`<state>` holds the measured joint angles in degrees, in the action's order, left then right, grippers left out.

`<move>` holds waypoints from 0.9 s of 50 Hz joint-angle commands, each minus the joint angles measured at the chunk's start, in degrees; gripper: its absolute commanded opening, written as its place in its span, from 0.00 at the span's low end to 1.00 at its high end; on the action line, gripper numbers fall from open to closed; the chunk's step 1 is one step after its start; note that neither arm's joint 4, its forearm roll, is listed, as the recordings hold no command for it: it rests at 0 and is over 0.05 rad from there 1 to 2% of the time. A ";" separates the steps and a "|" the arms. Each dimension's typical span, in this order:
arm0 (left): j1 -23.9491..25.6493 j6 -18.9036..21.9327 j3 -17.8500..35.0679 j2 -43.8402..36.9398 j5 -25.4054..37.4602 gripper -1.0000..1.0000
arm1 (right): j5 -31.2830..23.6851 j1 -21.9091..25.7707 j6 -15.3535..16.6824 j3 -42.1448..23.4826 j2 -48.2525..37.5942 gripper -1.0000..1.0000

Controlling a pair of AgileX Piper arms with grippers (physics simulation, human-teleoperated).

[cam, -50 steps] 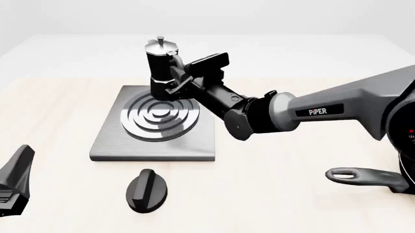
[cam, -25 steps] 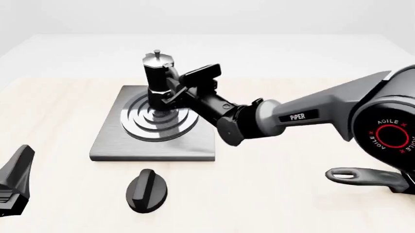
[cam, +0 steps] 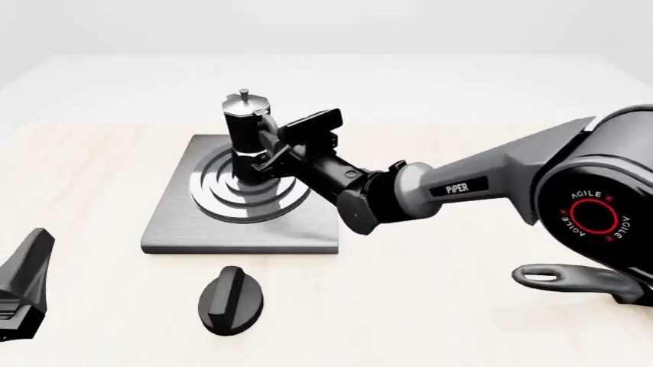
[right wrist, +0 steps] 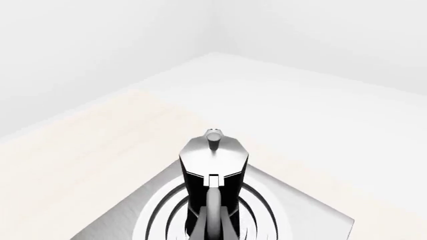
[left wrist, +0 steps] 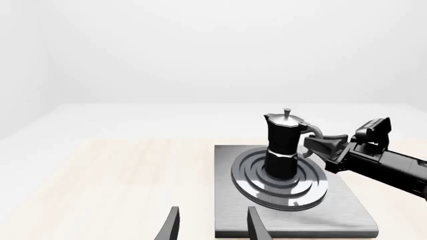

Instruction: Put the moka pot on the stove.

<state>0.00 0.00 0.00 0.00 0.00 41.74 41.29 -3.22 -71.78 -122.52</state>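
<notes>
The moka pot (cam: 243, 130), black with a silver lid, stands upright on the ring burner of the grey stove (cam: 245, 225). My right gripper (cam: 268, 157) reaches in from the right and is shut on the pot's curved handle. From the left wrist view, the moka pot (left wrist: 283, 145) sits at the centre of the stove (left wrist: 347, 215), with the right gripper (left wrist: 323, 147) at its handle. The right wrist view looks down on the moka pot (right wrist: 213, 160) and stove (right wrist: 307, 210). My left gripper (cam: 21, 283) rests open at the near left; nothing lies between its fingers (left wrist: 257, 227).
A black oval knob (cam: 229, 300) lies on the table in front of the stove. A black pan handle (cam: 571, 279) sticks in from the near right edge. The right arm's forearm (cam: 459, 187) stretches across the table's middle right.
The right gripper has lowered the moka pot from above the stove's far edge down onto the burner, moving slightly left. The left arm has not moved.
</notes>
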 commanded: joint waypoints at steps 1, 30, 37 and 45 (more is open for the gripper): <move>0.00 0.00 0.00 0.00 0.00 1.00 | -0.07 0.07 -0.38 -0.68 -0.29 0.00; 0.00 0.00 0.00 0.00 0.00 1.00 | -0.85 -0.23 -0.50 -1.48 -1.24 1.00; 0.00 0.00 0.00 0.00 0.00 1.00 | -0.60 -0.33 -0.59 -0.90 -0.99 1.00; 0.00 0.00 0.00 0.00 0.00 1.00 | -0.63 -0.31 -0.37 0.57 0.63 1.00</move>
<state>0.00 0.00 0.00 0.00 0.00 41.11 41.03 -3.72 -72.35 -123.06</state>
